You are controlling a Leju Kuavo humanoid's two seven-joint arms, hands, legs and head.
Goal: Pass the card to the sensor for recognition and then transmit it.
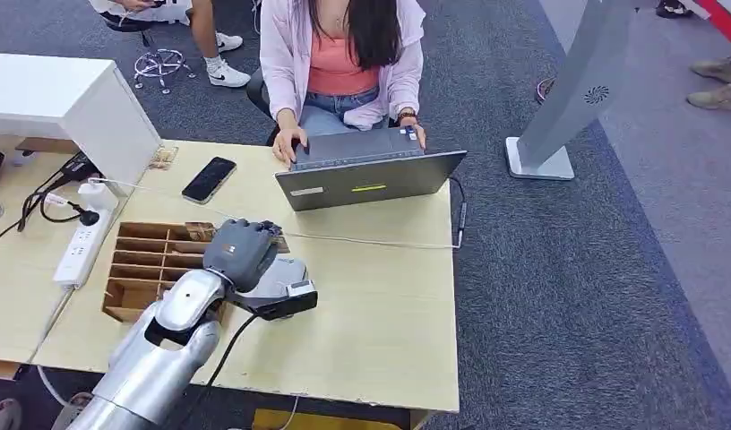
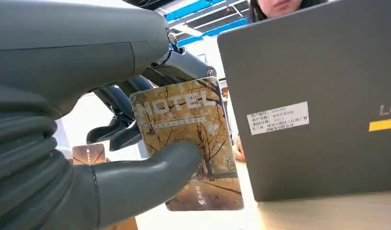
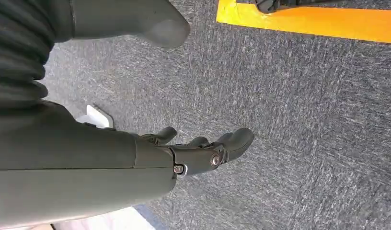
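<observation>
Card (image 2: 193,143), printed with autumn trees and the word MOTEL, stands pinched between the thumb and the darker fingers (image 2: 118,130) of the left hand (image 1: 241,253). That hand hovers over the grey sensor beside the wooden slotted card box (image 1: 142,264) on the pale table (image 1: 380,322). Just beyond it stands a grey laptop (image 1: 366,179), which a person (image 1: 344,58) holds by its sides. A black phone (image 1: 209,179) lies farther off, beside a white power strip (image 1: 82,249). The right hand (image 3: 203,153) hangs over grey carpet (image 3: 304,120), fingers loosely apart, holding nothing.
</observation>
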